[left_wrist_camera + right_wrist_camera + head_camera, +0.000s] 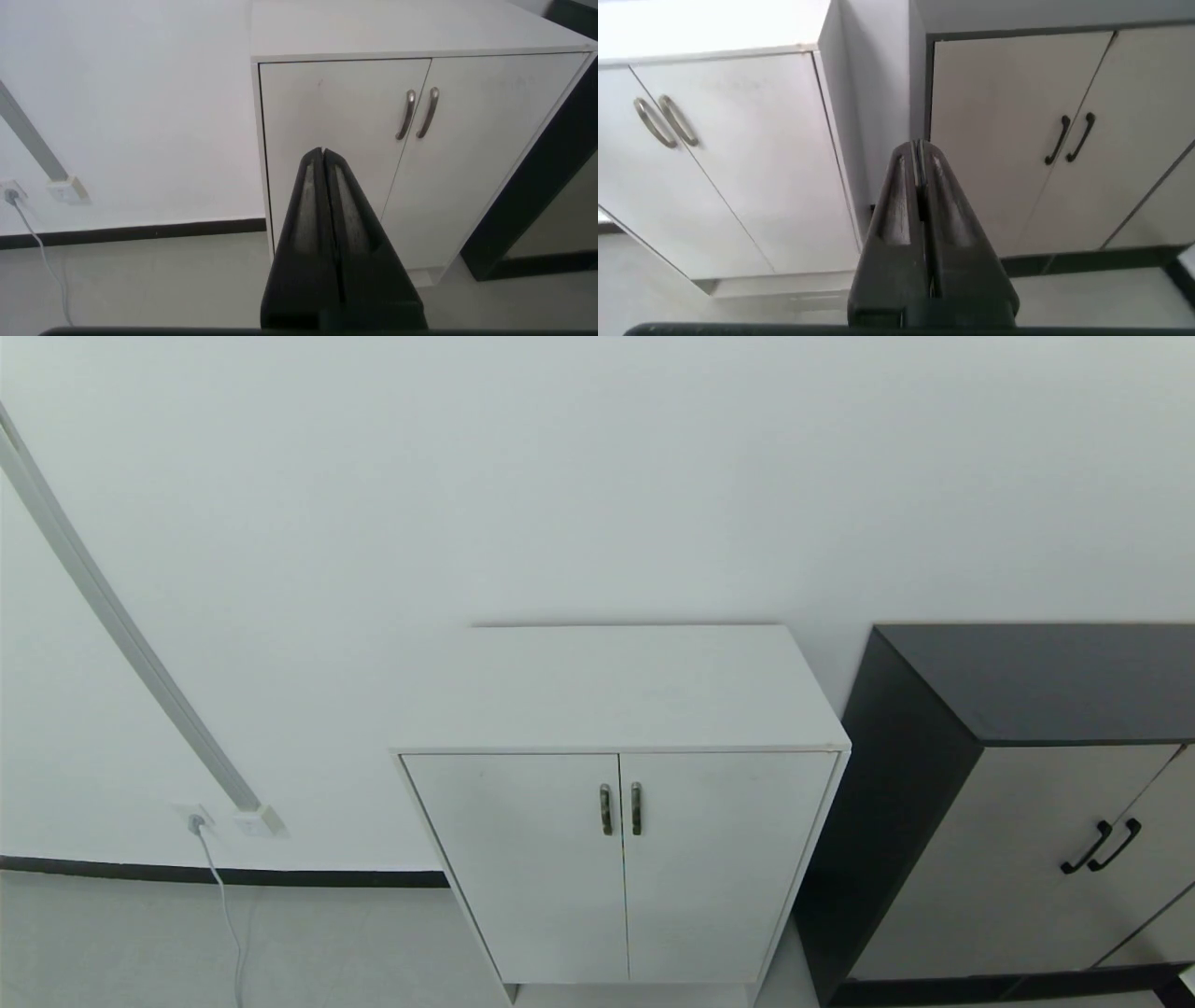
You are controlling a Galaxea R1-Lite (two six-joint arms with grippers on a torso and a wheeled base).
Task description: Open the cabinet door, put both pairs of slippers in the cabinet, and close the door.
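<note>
Left gripper (323, 154) and right gripper (918, 146) each show jaws pressed together, holding nothing. White cabinet (625, 686) stands on the floor (327, 943) against the wall (373, 523), both doors (523, 868) shut, two handles (621, 809) side by side at the centre seam. Dark cabinet (910, 775) stands just beside it on the robot's right, likewise shut.

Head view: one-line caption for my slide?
White cabinet, both doors shut, stands against the wall beside a black cabinet.
</note>
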